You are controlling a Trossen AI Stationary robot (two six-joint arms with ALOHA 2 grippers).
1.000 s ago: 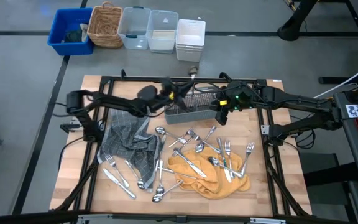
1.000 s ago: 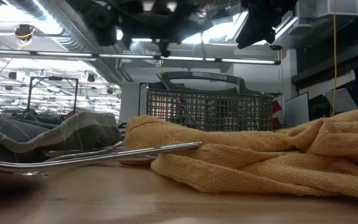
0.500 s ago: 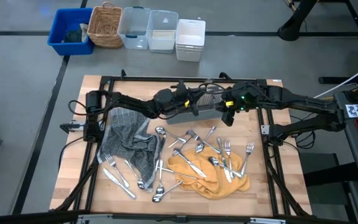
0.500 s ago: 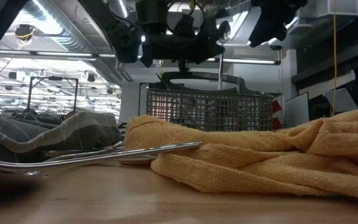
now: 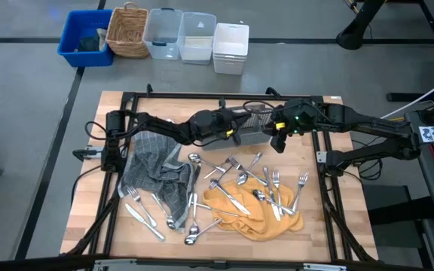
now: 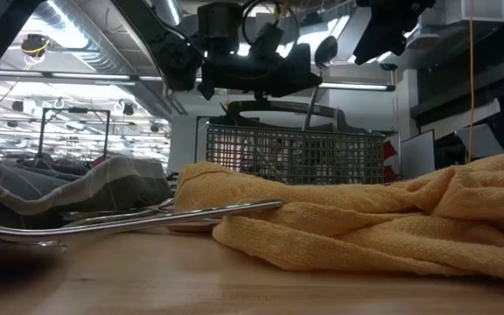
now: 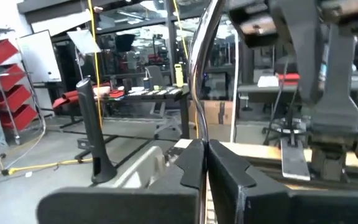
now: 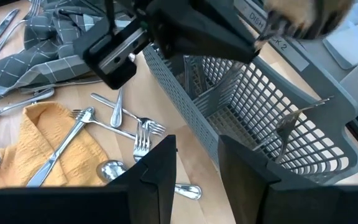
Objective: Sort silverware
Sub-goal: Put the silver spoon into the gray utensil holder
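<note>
Left pincer (image 7: 204, 163) is clamped shut on a spoon (image 6: 315, 74) held upright over the grey mesh caddy (image 6: 296, 153); the spoon's lower end is hidden behind the caddy handle. Right pincer (image 8: 196, 163) hangs beside the caddy, fingers apart, gripping nothing. Remaining silverware (image 5: 232, 184) lies scattered on the worktop (image 5: 315, 218), partly over the yellow towel (image 5: 266, 218) and grey checked cloth (image 5: 157, 169), some pieces half buried.

silverware (image 5: 236, 197): shiny silver
caddy (image 8: 272, 118): grey mesh
towel (image 5: 251, 214): mustard yellow
cloth (image 5: 153, 169): grey, pale check lines
tabletop (image 5: 315, 241): light wood
bin (image 5: 85, 38): blue
basket (image 5: 126, 31): tan wicker
</note>
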